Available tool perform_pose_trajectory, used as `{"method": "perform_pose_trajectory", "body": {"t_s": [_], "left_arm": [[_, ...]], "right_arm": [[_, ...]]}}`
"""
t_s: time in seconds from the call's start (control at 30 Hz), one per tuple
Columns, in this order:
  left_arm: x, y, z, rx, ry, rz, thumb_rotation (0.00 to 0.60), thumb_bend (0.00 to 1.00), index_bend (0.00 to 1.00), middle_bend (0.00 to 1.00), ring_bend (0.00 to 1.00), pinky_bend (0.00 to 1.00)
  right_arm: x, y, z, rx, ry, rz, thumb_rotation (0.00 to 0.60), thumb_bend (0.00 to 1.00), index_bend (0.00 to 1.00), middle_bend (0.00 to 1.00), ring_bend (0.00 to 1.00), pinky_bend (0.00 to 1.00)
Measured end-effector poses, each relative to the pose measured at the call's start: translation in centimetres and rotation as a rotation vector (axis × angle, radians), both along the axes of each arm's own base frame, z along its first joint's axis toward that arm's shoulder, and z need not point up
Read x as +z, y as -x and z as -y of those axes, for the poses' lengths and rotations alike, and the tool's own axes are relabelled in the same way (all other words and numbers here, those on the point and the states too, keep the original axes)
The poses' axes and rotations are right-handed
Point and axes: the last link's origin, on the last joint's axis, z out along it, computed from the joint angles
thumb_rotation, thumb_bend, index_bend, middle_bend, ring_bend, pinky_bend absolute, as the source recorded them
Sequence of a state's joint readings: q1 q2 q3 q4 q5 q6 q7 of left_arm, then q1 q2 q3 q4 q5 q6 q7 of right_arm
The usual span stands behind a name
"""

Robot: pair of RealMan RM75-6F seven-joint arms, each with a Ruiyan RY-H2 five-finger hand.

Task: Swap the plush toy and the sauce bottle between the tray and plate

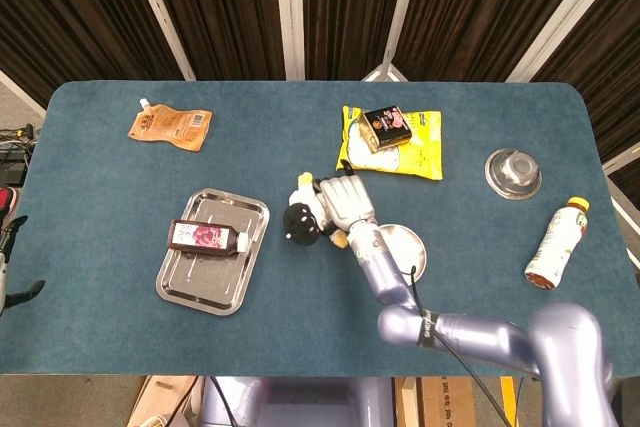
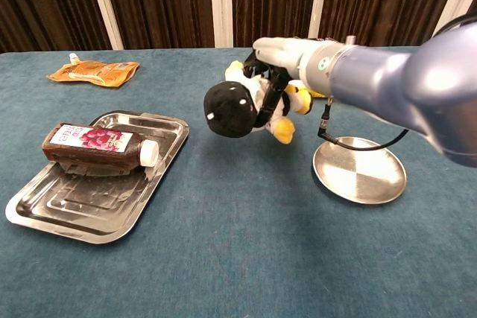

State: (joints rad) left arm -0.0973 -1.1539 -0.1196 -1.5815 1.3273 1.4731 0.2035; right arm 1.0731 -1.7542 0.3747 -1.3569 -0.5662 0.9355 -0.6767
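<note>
Dark curtains with pale uprights behind; blue-covered desk (image 1: 300,327) in front, carrying all items.

Toy (image 2: 242,106): black-and-white plush with yellow feet; held clear of the desk, in the air between tray and plate, nearer the tray; gripped by the right hand (image 2: 279,61), fingers (image 2: 270,83) wrapped over its body from above, presumably so it can be carried across without dragging on the cloth.

Plate (image 2: 360,170): round, metal, bare; lies right of the toy, apart from it; judged vacated to receive the bottle.

Tray (image 2: 52,210): rectangular, metal, at the left; holds the bottle (image 2: 97,145), which lies on its side across the far half, white cap pointing right; near half free, probably room enough for the toy to go down beside it.

Left hand: only partly shows at the far left edge of the head view; its dark fingers are spread wide open, holding nothing.

Other: orange pouch (image 1: 170,126) at far left; tin (image 1: 386,125) on a yellow packet (image 1: 415,152); small metal bowl (image 1: 513,171) and a drink bottle (image 1: 556,244) at the right, all well apart from the work.
</note>
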Motion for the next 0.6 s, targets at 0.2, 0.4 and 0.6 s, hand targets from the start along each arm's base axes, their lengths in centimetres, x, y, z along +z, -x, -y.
{"method": "perform_pose_trajectory", "body": {"t_s": [0.2, 0.4, 0.6], "left_arm": [[-0.1, -0.2, 0.1, -0.008, 0.015, 0.002, 0.600, 0.18, 0.15, 0.01, 0.00, 0.13], [-0.4, -0.3, 0.3, -0.010, 0.035, -0.007, 0.600, 0.18, 0.15, 0.01, 0.00, 0.13], [-0.2, -0.7, 0.4, -0.039, 0.043, 0.023, 0.600, 0.18, 0.14, 0.01, 0.00, 0.13]], "right_arm": [[-1.9, 0.5, 0.4, 0.000, -0.048, -0.067, 0.600, 0.05, 0.00, 0.00, 0.00, 0.00], [-1.9, 1.3, 0.3, -0.010, -0.068, -0.136, 0.600, 0.03, 0.00, 0.00, 0.00, 0.00], [1.2, 1.8, -0.9, -0.003, -0.067, -0.112, 0.600, 0.03, 0.00, 0.00, 0.00, 0.00]]}}
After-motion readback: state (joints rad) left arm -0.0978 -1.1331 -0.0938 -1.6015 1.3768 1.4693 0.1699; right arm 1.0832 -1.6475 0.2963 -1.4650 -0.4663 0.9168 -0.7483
